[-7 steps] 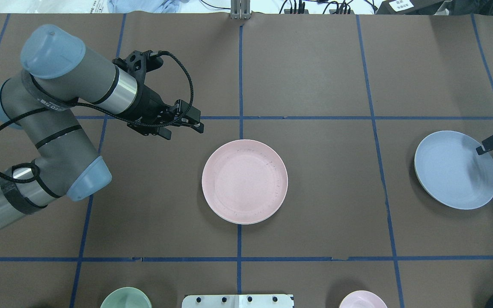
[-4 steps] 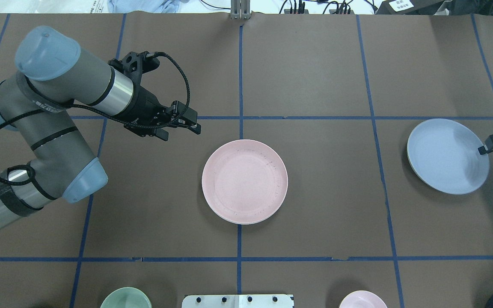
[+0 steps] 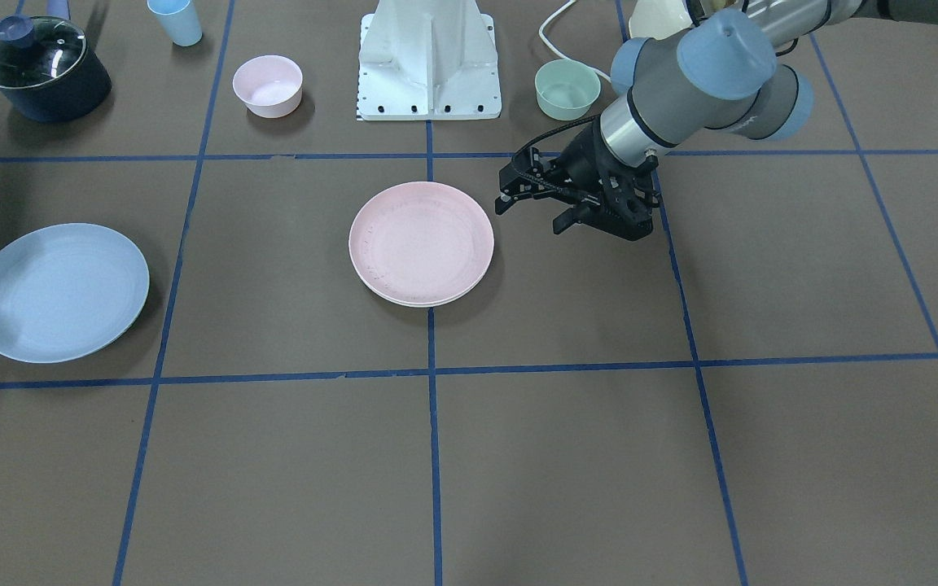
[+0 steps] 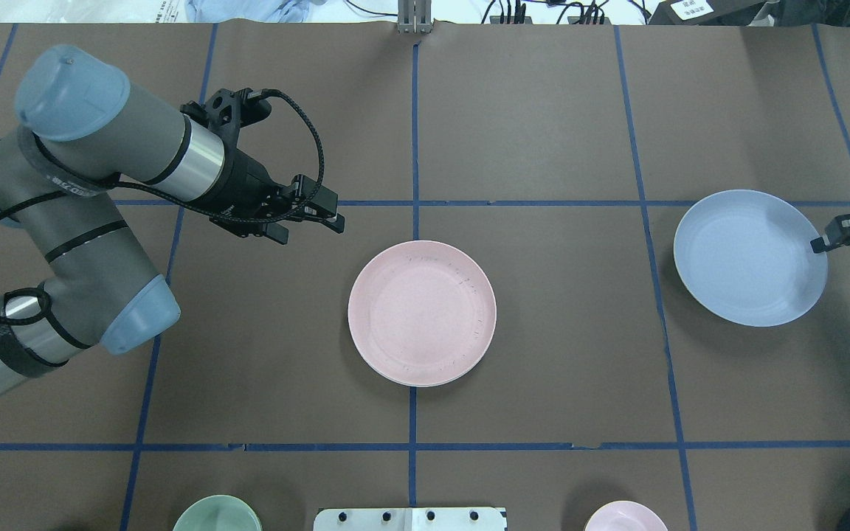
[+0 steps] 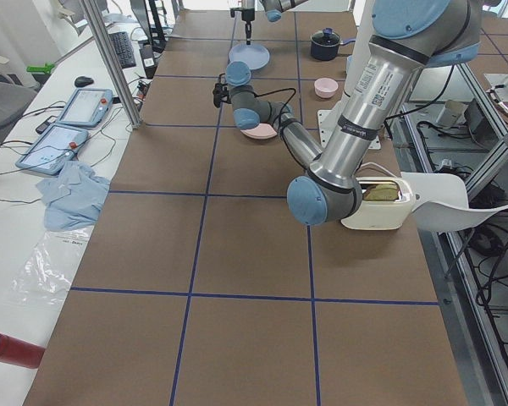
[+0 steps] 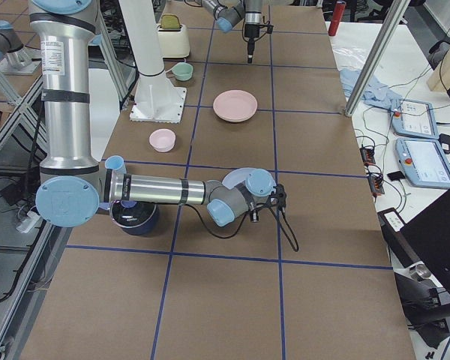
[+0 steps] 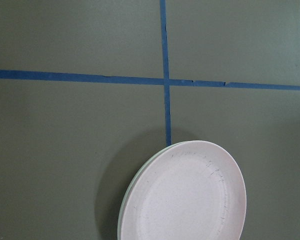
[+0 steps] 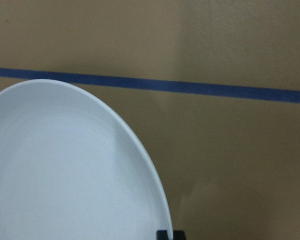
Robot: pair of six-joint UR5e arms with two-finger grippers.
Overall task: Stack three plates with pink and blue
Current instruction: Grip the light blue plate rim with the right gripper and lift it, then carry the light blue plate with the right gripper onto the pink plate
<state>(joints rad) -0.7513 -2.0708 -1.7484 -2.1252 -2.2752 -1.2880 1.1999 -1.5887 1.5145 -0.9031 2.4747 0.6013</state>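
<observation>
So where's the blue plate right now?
In the overhead view the blue plate is at the far right, well apart from the pink plate in the middle, with the right gripper holding its right edge.

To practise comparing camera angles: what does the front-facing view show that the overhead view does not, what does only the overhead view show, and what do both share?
Only the front-facing view shows the blue cup and the glass lid on the dark pot. Only the overhead view shows the cloth and cables past the table's far edge. Both show the pink plate, the blue plate with the right end effector at its rim, the left end effector near the pink plate, the green bowl and the pink bowl.
</observation>
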